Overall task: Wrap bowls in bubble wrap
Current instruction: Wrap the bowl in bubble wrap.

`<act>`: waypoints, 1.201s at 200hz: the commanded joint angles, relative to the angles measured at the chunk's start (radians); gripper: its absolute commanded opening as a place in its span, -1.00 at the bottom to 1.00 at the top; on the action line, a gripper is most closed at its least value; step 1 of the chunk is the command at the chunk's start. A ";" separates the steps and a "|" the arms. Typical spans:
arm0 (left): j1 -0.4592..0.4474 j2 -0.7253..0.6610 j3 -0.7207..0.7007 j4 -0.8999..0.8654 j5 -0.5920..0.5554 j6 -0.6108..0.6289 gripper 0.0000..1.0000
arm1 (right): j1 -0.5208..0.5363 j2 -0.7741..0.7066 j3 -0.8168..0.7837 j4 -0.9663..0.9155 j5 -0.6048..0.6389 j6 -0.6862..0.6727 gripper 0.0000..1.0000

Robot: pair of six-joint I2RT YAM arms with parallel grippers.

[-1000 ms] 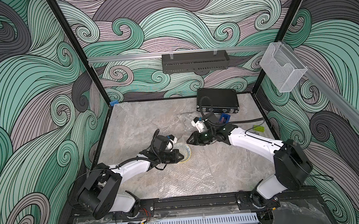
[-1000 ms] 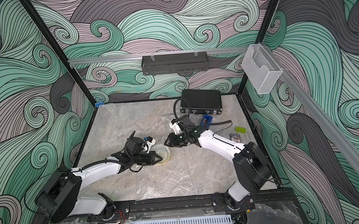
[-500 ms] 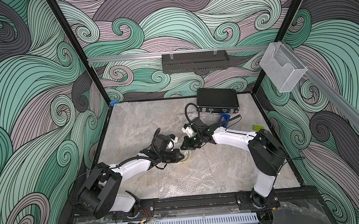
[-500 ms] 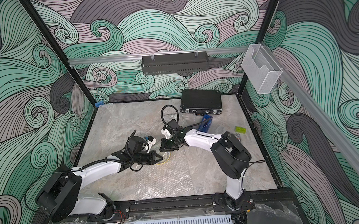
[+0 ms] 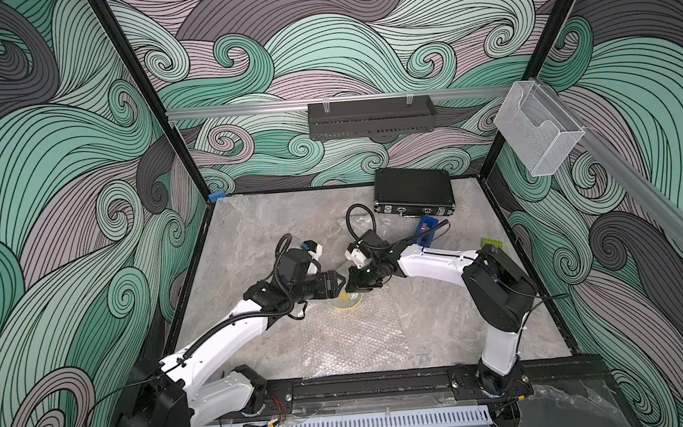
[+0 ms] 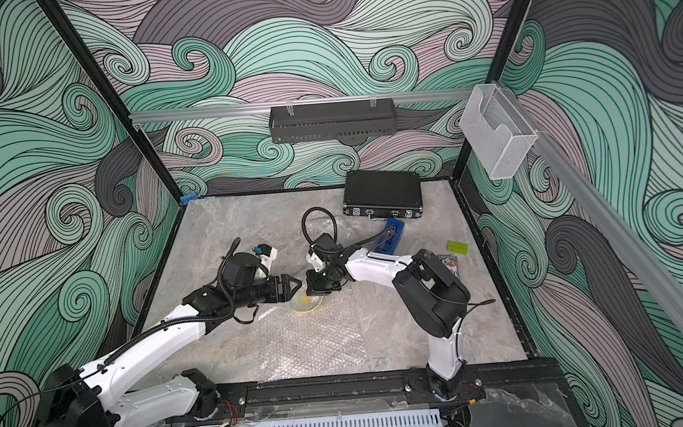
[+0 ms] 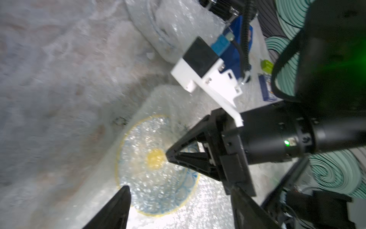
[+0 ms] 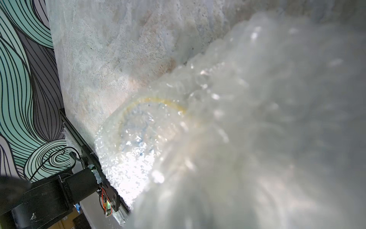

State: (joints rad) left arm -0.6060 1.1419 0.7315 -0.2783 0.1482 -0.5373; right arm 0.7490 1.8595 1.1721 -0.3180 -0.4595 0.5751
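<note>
Risk: the closed right claw (image 7: pixel 168 156), pinching the bubble wrap (image 5: pixel 341 339) over the bowl (image 7: pixel 150 174), may drag the bowl or lose the slippery sheet, since the open left claw (image 5: pixel 338 283) holds nothing. The bowl sits on the desk (image 5: pixel 250 238), under wrap, directly beneath both.

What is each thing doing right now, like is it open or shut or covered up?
left gripper: open, holding nothing.
right gripper: shut on the bubble wrap, just above the bowl.
bowl: upright, covered by bubble wrap.
bubble wrap: one part lies over the bowl, the rest lies flat on the table.
black case: closed.
</note>
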 commanded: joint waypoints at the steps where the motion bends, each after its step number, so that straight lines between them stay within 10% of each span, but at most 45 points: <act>1: 0.006 0.075 0.052 -0.131 -0.158 0.040 0.65 | 0.007 0.007 0.017 -0.022 0.017 -0.020 -0.80; 99: 0.011 0.422 0.127 -0.103 -0.175 0.046 0.74 | 0.006 -0.015 -0.002 -0.019 0.012 -0.025 -0.77; 141: 0.010 0.429 0.110 -0.075 -0.180 0.039 0.71 | -0.017 -0.159 -0.002 -0.021 0.021 -0.041 -0.21; 196: 0.011 0.432 0.114 -0.069 -0.164 0.044 0.69 | -0.115 -0.345 -0.185 0.049 0.348 -0.143 0.39; 240: 0.011 0.435 0.117 -0.071 -0.156 0.038 0.69 | -0.187 -0.296 -0.293 0.231 0.272 -0.246 0.49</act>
State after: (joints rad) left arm -0.5987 1.5631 0.8398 -0.3508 -0.0105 -0.5003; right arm 0.5777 1.5291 0.8993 -0.1734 -0.1936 0.4137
